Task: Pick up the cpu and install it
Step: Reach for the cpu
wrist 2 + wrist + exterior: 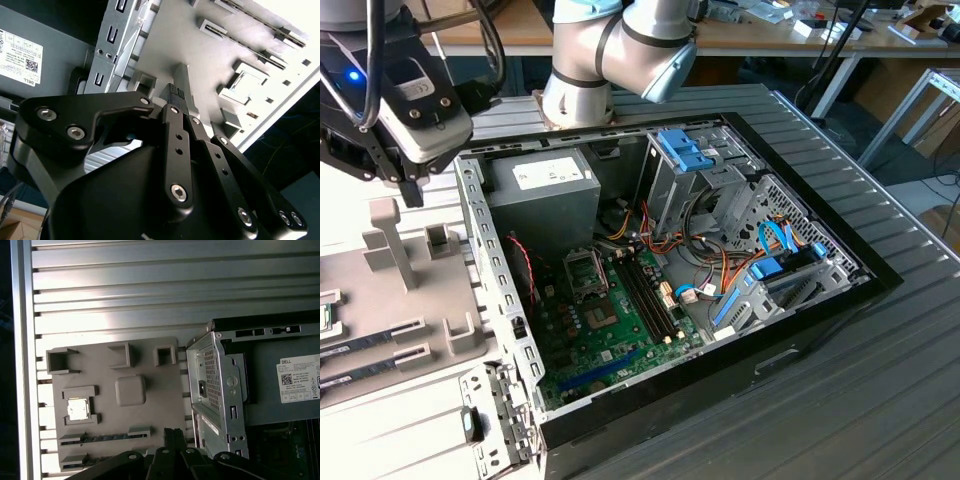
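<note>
The arm's black two-finger gripper hangs above the flat grey plastic fixture tray, which rests on the ribbed silver metal table. In both wrist views the fingers are pressed together, and we see nothing between them.

The cpu, a small flat square chip with a silver metal top, lies in a shallow walled recess of the tray. In the first wrist view we place it near the fingertips but clearly apart from them, on the side away from the computer. Nothing touches it. A rounded square raised pad of the tray stands beside the chip's recess, on the side toward the computer. A long narrow dark green memory stick lies in a slotted holder just beside the fingertips, on the same side as the chip.

On the other side of the gripper stands the open black-and-silver desktop computer case, lying flat with its side panel off. Its perforated metal corner is the part nearest the fingers. Just beyond that corner sits the grey box-shaped power supply.

In the exterior view the gripper is at the exterior view's left of the case, over the tray. The green motherboard lies on the case floor, well apart from the gripper. The square metal socket frame sits on the board, just in front of the power supply in this view. We cannot tell whether the frame is raised or latched.
</note>
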Robot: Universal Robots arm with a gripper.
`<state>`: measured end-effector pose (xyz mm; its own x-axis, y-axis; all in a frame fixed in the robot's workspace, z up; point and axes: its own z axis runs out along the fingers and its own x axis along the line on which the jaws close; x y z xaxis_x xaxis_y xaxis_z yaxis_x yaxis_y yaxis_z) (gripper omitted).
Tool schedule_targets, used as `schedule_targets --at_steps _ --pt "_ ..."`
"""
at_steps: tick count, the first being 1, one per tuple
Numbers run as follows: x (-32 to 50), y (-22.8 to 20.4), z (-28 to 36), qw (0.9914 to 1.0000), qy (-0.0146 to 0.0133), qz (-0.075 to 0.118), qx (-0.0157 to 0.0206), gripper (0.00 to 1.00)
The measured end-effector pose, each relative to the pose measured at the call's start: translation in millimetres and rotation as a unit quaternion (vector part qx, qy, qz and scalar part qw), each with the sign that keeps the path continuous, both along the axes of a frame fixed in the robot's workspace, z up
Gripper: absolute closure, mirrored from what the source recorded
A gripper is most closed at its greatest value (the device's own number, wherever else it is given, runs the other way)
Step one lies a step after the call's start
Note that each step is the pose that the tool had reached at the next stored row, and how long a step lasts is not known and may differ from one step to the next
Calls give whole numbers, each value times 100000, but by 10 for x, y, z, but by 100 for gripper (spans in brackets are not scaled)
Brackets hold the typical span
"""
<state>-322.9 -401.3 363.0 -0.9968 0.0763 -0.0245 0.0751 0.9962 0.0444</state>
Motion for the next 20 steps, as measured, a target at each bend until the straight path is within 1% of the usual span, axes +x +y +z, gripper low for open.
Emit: schedule_targets --at_steps 20 --pt "-46 0 -2 100000 6 3 -2 90"
